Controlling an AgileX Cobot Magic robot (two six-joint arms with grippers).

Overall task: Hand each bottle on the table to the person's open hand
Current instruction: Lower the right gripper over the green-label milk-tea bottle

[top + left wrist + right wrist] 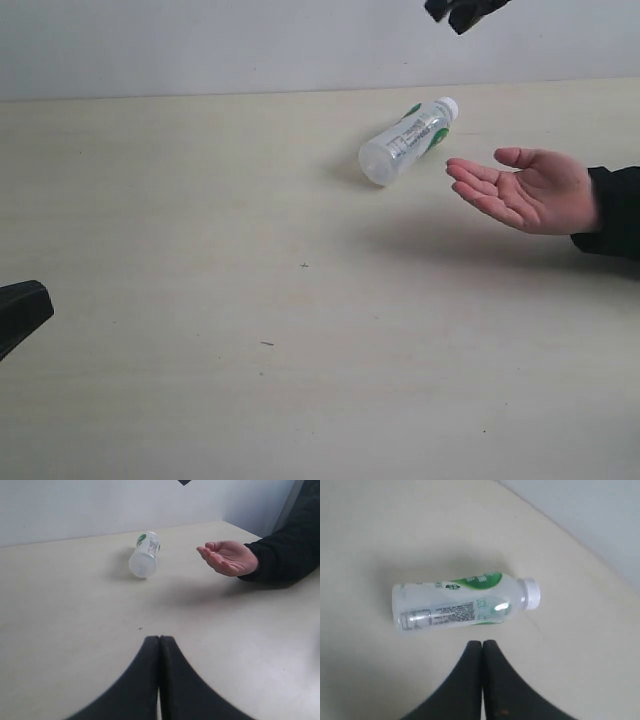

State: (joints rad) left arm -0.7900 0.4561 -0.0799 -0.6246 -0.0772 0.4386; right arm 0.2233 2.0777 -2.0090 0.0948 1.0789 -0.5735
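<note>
One clear bottle (408, 140) with a white-green label and white cap lies on its side on the pale beige table (200, 250), cap toward the back right. It also shows as the bottle (145, 555) in the left wrist view and the bottle (462, 605) in the right wrist view. The person's open hand (525, 188) hovers palm up just right of it; the hand (227, 557) is empty. My right gripper (482, 643) (462, 10) is shut and empty, high above the bottle. My left gripper (159, 639) is shut, low at the left edge (20, 310). The other bottles are out of view.
A dark sleeve (612, 212) runs off the right edge behind the hand. A pale wall (200, 40) backs the table. A few tiny dark specks (304, 265) mark the surface.
</note>
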